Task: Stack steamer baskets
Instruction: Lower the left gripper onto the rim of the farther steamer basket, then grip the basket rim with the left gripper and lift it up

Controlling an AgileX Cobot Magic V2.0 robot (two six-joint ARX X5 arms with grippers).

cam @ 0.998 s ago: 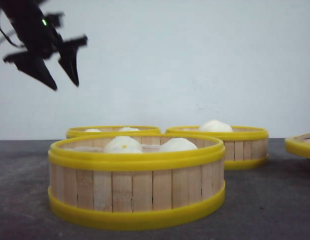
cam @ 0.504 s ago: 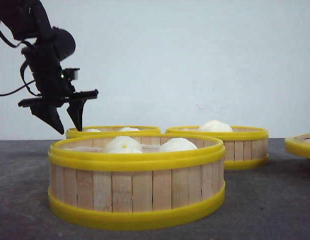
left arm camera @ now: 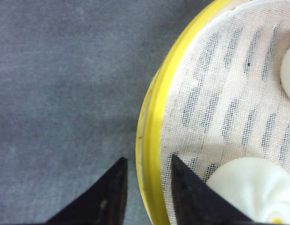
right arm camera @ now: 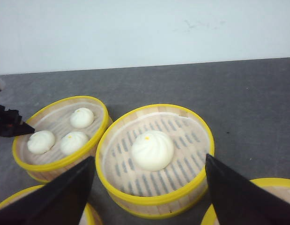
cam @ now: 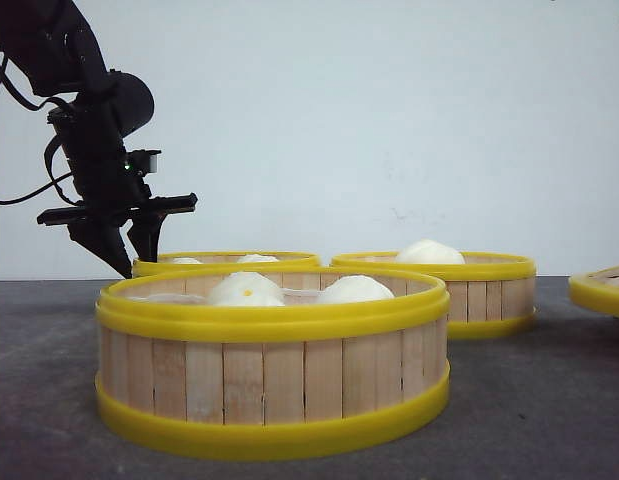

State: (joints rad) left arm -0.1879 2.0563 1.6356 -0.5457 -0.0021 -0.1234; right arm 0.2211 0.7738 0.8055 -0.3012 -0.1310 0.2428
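— So where's the left gripper (left arm camera: 147, 187)?
— Open, holding nothing, one finger either side of the rear-left basket's (left arm camera: 152, 140) rim, behind the front basket (cam: 274, 360).
— And the right gripper (right arm camera: 147, 192)?
— Wide open above the single-bun basket (right arm camera: 154, 154).

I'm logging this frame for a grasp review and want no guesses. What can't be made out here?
- Front view: the rear-left basket shows only its top rim; the near basket hides its wall.
- Front view: the far-right basket is cut by the frame edge.
- Left wrist view: the left end effector straddles a yellow rim; contact unclear.
- Right wrist view: the right end effector is open; the baskets below are cropped.
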